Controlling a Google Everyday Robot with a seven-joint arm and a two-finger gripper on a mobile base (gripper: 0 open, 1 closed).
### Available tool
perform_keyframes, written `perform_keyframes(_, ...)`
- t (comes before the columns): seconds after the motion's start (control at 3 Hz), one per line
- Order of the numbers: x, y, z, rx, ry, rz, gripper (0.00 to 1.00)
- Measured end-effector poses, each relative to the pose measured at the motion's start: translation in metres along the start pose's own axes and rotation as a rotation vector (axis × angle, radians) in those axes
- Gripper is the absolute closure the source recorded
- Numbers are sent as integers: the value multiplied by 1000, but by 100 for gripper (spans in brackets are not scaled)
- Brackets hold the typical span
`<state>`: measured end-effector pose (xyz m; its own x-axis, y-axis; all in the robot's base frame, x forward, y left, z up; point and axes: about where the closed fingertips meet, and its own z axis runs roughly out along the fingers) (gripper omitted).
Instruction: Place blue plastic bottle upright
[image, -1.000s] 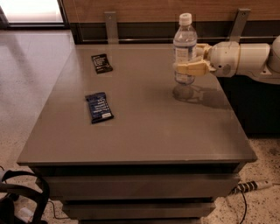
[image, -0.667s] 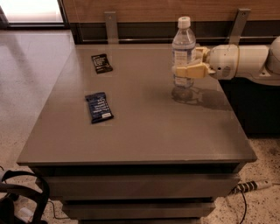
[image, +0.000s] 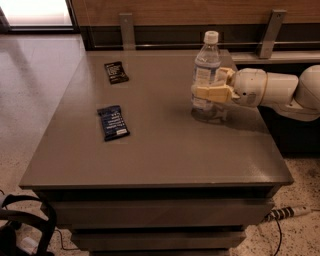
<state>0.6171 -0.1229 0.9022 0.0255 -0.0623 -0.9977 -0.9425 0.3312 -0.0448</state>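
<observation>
The slim, clear, faintly bluish plastic bottle with a white cap (image: 206, 65) is held upright toward the far right of the grey square table (image: 165, 150), its base still a little above the top. My cream two-finger gripper (image: 207, 88), reaching in over the table's right edge, is clamped around the bottle's middle. I judge the uprighting done. What is left is lowering it to the table, then letting go without tipping it. A dark blue flat wrapper (image: 113, 122) lies on the table's left half.

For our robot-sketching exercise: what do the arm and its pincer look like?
The pincer, closed on the blue plastic bottle over the table's right side, has blocky cream-yellow fingers. Behind it, the arm is smooth rounded white segments: a bulbous wrist, then a thicker casing. No cables or markings show on it.
</observation>
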Motion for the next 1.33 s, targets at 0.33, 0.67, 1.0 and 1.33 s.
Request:
perform_keyframes(0.33, 5, 6, -1, 16, -28, 13, 100)
perform_keyframes(0.67, 16, 16, -5, 44, -5, 24, 100)
perform_keyframes(1.0, 22, 19, 0, 43, -3, 16, 100)
perform_keyframes(1.33, 29, 21, 6, 33, -11, 3, 100)
